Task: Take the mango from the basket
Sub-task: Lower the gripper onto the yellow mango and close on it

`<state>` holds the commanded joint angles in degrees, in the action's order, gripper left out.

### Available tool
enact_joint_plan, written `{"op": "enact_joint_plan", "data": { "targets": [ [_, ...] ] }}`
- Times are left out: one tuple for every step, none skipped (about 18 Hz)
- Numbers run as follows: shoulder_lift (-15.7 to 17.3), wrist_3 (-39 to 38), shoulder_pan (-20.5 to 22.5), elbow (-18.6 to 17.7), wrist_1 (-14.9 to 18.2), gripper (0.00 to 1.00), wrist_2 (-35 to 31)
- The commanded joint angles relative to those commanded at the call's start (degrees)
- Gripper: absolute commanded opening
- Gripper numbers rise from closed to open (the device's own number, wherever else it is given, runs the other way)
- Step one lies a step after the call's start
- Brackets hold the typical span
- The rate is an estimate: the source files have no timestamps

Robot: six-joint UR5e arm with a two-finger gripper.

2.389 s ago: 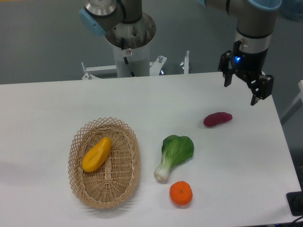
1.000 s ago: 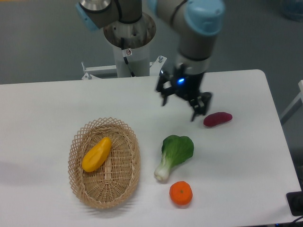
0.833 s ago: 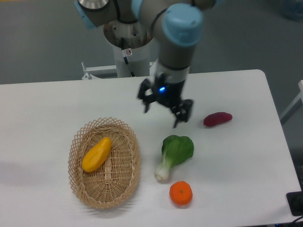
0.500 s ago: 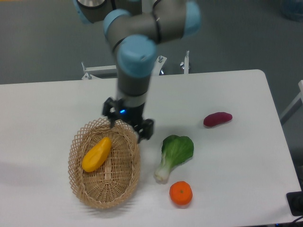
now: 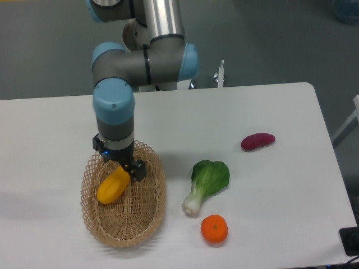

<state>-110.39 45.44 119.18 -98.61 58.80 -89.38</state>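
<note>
Robotics laboratory test cell. A grey and light-blue industrial arm (image 5: 120,84) rises from a cylindrical metal pedestal (image 5: 154,84) bolted behind a plain white tabletop (image 5: 269,190) with rounded corners; bare metal brackets (image 5: 220,73) show at the rear edge. The floor (image 5: 50,50) beyond is uniform dull grey, without domestic furnishing. Produce is laid out as spaced test items: a wicker basket (image 5: 140,218) holding a mango (image 5: 110,186), a bok choy (image 5: 206,184), an orange (image 5: 214,229) and a purple-red oblong (image 5: 258,140). A black object (image 5: 350,241) sits off the tabletop at lower right.
</note>
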Motion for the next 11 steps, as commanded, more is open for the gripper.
{"op": "enact_joint_plan", "data": {
  "targets": [
    [-0.4,0.1,-0.1,-0.1,0.1,1.00,-0.2],
    [-0.6,0.0,-0.1,-0.2,0.1,1.00,-0.3],
    [-1.0,0.0,-0.2,-0.2,0.1,1.00,-0.4],
    [-1.1,-0.2,-0.2,-0.2,0.1,1.00,-0.5],
    [-1.2,-0.5,-0.4,-0.3,0.0,1.00,-0.5],
    [-1.3,-0.6,-0.5,-0.5,0.0,1.00,-0.9],
    [-1.8,-0.8,-0.7,-0.6,-0.3,1.00,-1.5],
    [-2.2,-1.2,-1.1,-0.7,-1.0,1.00,-2.1],
    [-2.4,-1.7,-1.5,-1.1,-1.9,1.00,-2.5],
    [-2.6,-2.1,-1.7,-1.5,-2.9,1.00,-2.6],
    [-2.8,-2.4,-1.7,-2.1,-3.9,1.00,-2.6]
  ]
}}
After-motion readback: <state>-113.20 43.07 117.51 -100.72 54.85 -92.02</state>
